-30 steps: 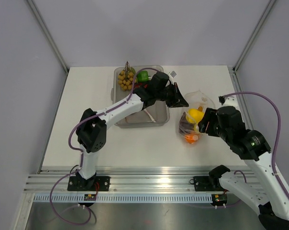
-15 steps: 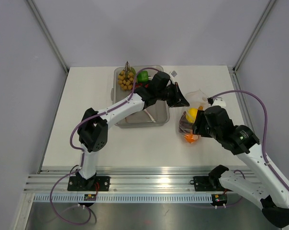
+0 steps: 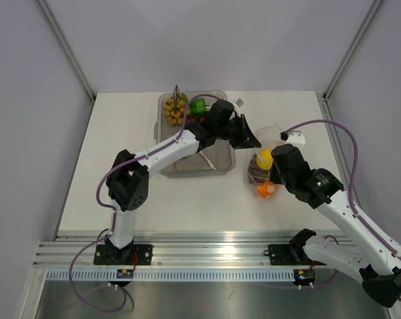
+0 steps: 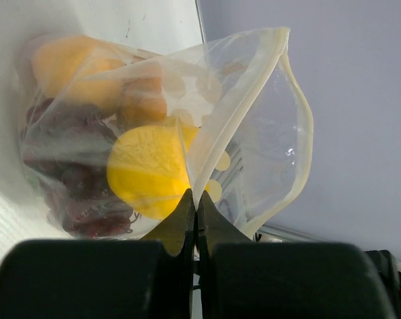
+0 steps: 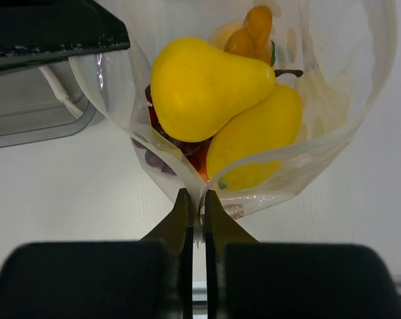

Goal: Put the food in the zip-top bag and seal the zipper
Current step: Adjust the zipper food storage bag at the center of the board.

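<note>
The zip-top bag stands right of the tray, its mouth gaping. It holds food: a yellow lemon, purple grapes and an orange piece. In the right wrist view two yellow fruits fill the bag. My left gripper is shut on the bag's mouth edge, where the pale zipper strip runs. My right gripper is shut on the opposite edge of the bag. From above, the left gripper sits at the bag's far side and the right gripper at its near right.
A rigid clear tray lies left of the bag, under my left arm, with a cluster of yellow grapes and a green pepper at its far end. A small white piece sits on my left wrist. Walls ring the table.
My right arm has swung left and forward to the bag, and its jaws have gone from open to shut on the bag's edge. The left arm has held still.
</note>
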Robot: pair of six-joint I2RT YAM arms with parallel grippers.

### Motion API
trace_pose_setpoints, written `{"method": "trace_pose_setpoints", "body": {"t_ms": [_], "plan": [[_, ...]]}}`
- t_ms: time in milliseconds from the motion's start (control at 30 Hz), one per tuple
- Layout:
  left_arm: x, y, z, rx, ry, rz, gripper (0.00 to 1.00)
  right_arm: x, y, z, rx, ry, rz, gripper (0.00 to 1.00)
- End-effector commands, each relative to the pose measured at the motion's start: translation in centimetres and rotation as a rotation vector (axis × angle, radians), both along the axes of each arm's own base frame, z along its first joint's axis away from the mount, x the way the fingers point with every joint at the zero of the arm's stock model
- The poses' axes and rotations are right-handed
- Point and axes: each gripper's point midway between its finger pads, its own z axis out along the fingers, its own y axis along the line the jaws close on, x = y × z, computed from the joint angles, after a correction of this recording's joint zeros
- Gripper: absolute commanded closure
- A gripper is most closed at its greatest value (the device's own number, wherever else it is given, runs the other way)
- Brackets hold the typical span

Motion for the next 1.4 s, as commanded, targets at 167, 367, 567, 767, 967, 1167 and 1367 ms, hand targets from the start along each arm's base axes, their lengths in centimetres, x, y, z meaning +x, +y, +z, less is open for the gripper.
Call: {"method": "trace_pose_setpoints", "body": {"t_ms": [167,367,567,767,967,1167,1367], "plan": [[-1.6,3.4,4.2,-0.054,-0.121,-0.016,1.0,3.7,0.9,5.0,-0.111,-0.262,0.152,1.0],[-4.4,5.3,4.3,-0.011,-0.208,-0.13,0.48,5.5,2.6,6.9,-0.158,-0.309,0.27,1.0],[-4.3,8.6,9.3,0.113,-0.611,-0.258,0.35,4.3,3.2,7.8,-0.162,-0.265,0.369,1.0],[-3.3,10.8,11.0,0.252,-1.087,-0.414,0.39,1.9,3.0,8.7,-0.115,-0.266,0.433,1.0],[-6.0,9.8,11.5,0.131,-1.302,-0.627,0.43,0.3,2.5,8.5,-0.079,-0.268,0.44,1.0],[-8.6,7.8,12.0,0.052,-1.431,-0.749,0.38,-0.7,2.3,8.7,-0.052,-0.267,0.447,1.0],[-12.4,5.7,11.4,-0.038,-1.469,-0.894,0.32,-1.7,2.2,9.3,-0.037,-0.261,0.473,1.0]]}}
